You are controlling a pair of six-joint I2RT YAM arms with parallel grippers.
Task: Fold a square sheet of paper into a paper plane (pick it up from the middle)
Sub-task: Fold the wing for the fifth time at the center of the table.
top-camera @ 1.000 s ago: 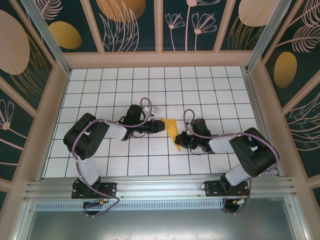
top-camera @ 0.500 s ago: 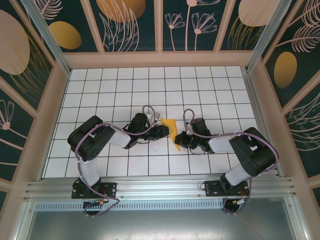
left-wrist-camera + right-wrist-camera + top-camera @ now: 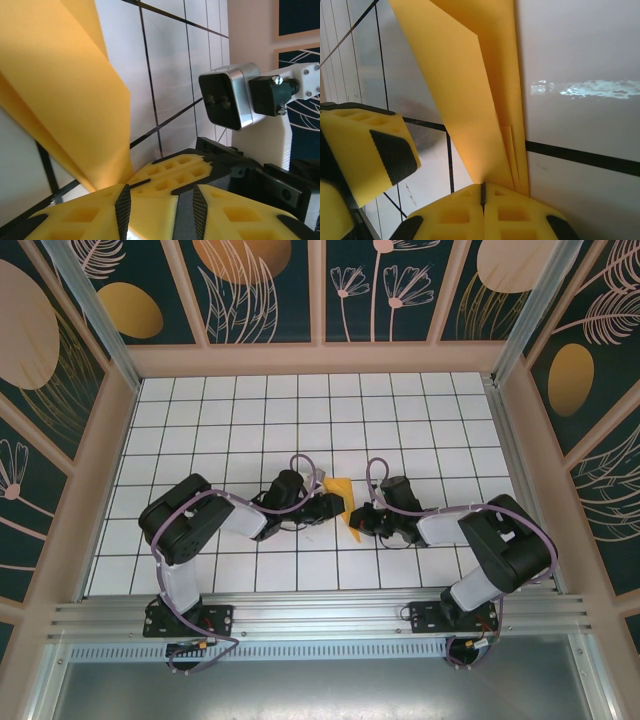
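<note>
Jaws on one paper (image 3: 342,492): I see my right jaws clamped on it, my left jaws half open, beside it.

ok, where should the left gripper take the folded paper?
Probably its folded body just beyond the right gripper's pinch, from the left gripper's side. The paper rises tilted off the table there, leaving both faces free.

The folded paper (image 3: 470,90) is smooth and matt, the white tiled surface (image 3: 580,50) is glossy with glare, and the jaws are matt yellow plastic with black pads (image 3: 123,210).
</note>
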